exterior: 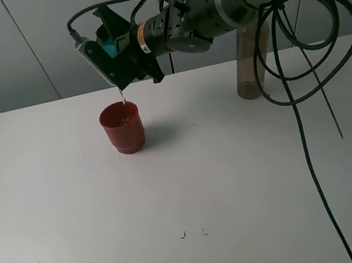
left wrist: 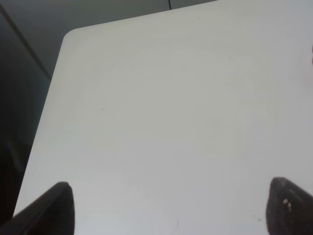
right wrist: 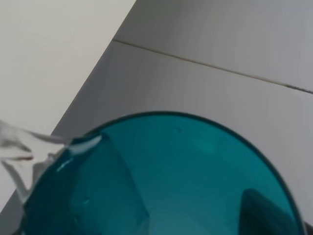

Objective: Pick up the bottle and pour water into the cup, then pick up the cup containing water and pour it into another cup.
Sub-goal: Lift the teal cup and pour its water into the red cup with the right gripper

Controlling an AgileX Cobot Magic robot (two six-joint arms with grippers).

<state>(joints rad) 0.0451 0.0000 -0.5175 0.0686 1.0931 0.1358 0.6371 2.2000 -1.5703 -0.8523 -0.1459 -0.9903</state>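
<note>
While my right jaws (exterior: 115, 59) are clamped on the teal cup (exterior: 107, 41), I hold it tipped over the red cup (exterior: 122, 128) so water (exterior: 122, 96) falls inside. My left jaws (left wrist: 168, 208) stand apart, idle. Count: two cups, one bottle (exterior: 249, 58) upright at three o'clock of the red cup on the worktop (exterior: 67, 212).

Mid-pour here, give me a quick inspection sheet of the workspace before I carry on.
Surface: white table, two small dark marks near the front.
Job's things: teal cup tipped, thin stream falling into the upright red cup; bottle standing behind the right arm.
Clutter: nothing seen.
Grippers: right tool shut on the teal cup; left tool open, over bare table.
Cables: black cables hang from the right arm across the table.
Surroundings: grey wall panels.
</note>
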